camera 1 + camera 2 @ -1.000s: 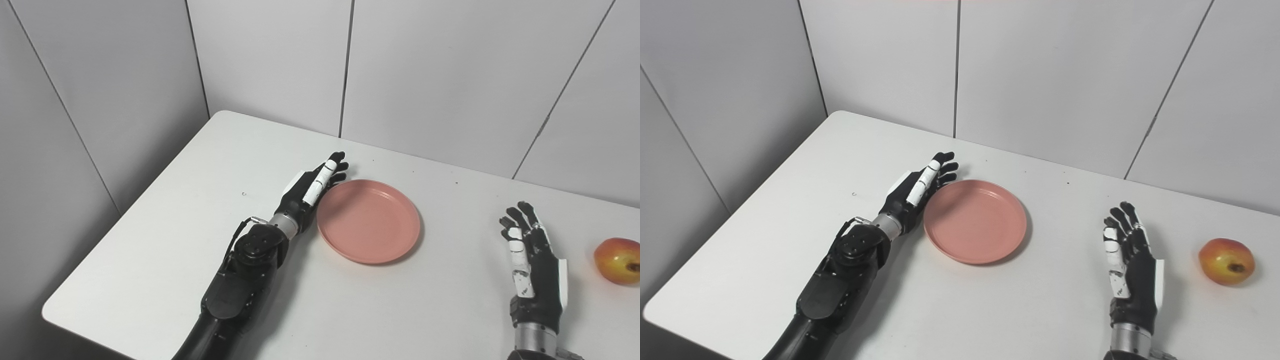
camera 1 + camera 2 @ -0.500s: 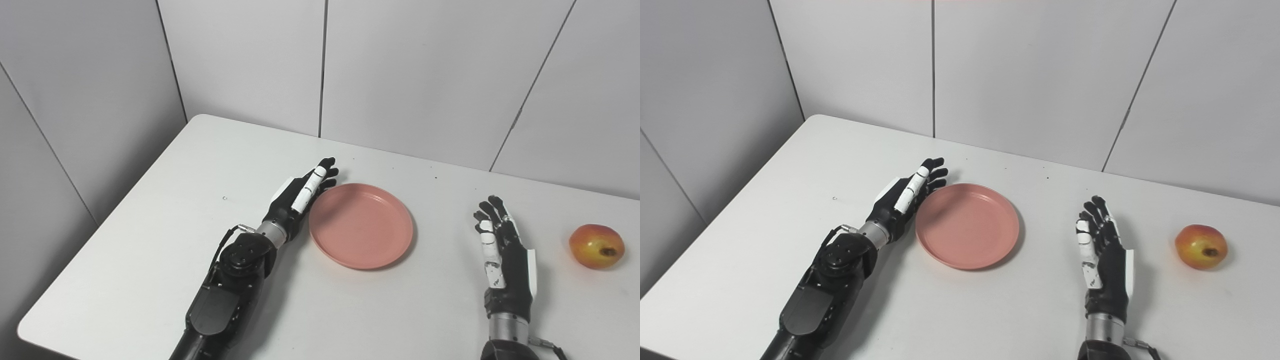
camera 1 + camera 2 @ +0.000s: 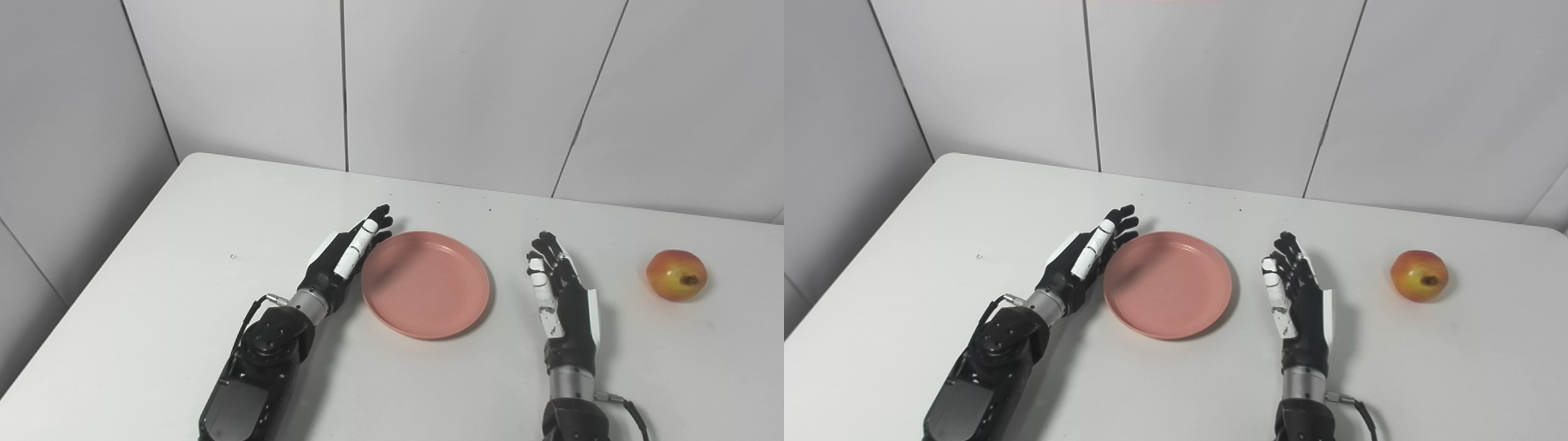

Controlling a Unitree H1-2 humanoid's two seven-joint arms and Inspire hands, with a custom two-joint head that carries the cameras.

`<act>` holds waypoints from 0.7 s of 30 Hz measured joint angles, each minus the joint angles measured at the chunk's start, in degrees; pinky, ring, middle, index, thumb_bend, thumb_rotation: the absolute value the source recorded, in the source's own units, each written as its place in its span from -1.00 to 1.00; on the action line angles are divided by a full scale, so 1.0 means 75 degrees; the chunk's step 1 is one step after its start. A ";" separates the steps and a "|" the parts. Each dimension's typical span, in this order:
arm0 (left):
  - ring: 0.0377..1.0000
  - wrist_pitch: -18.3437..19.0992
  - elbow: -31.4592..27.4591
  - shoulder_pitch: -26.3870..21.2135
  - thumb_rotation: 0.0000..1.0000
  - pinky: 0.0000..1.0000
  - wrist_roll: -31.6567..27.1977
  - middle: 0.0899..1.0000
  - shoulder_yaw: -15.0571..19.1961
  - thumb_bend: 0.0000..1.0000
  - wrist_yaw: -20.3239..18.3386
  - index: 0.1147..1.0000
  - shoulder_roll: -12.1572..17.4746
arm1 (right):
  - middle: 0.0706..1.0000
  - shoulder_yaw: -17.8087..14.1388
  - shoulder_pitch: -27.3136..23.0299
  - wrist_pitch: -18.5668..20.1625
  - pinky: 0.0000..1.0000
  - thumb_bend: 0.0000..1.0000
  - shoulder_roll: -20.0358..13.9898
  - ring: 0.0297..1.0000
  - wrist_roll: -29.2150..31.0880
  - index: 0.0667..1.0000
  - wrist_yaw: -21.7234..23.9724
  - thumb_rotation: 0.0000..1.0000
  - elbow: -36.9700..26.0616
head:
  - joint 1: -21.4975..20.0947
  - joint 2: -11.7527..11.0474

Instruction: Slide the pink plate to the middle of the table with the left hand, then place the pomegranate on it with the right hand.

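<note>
Plate (image 3: 425,285) sits mid-table; our left hand (image 3: 343,260), fingers spread and empty, flanks its left rim to push; our right hand (image 3: 560,300), spread and empty, waits right of it, pomegranate (image 3: 676,274) beyond.

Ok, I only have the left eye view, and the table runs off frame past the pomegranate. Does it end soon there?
Observer: Yes. The right eye view shows the table's far right corner, a little way beyond the pomegranate.
Operator: Anything lying on that last stretch?
Observer: Only bare white top shows between the fruit and that corner.
Operator: And behind the corner?
Observer: A side wall seems to angle in and meet the back wall just there. Your view shows barely a sliver of it.
</note>
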 measured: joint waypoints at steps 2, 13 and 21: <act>0.90 0.0000 -0.0007 0.0008 1.00 0.87 -0.0005 0.93 0.0015 0.20 -0.0017 0.93 0.0000 | 0.67 0.0025 -0.0007 0.0000 0.61 0.03 0.0022 0.65 -0.0040 0.67 -0.0012 0.64 0.0020 | -0.0095 0.0000; 0.91 -0.0001 -0.0048 0.0075 1.00 0.89 -0.0074 0.94 0.0129 0.17 -0.0101 0.94 -0.0096 | 0.64 0.0081 -0.0027 0.0044 0.60 0.07 0.0107 0.63 -0.0162 0.65 -0.0136 0.61 0.0075 | -0.0365 0.0023; 0.93 0.0020 -0.0107 0.0120 1.00 0.91 -0.0130 0.95 0.0133 0.19 -0.0157 0.96 -0.0089 | 0.67 0.0124 -0.0043 0.0073 0.63 0.05 0.0175 0.65 -0.0205 0.67 -0.0220 0.63 0.0111 | -0.0388 0.0023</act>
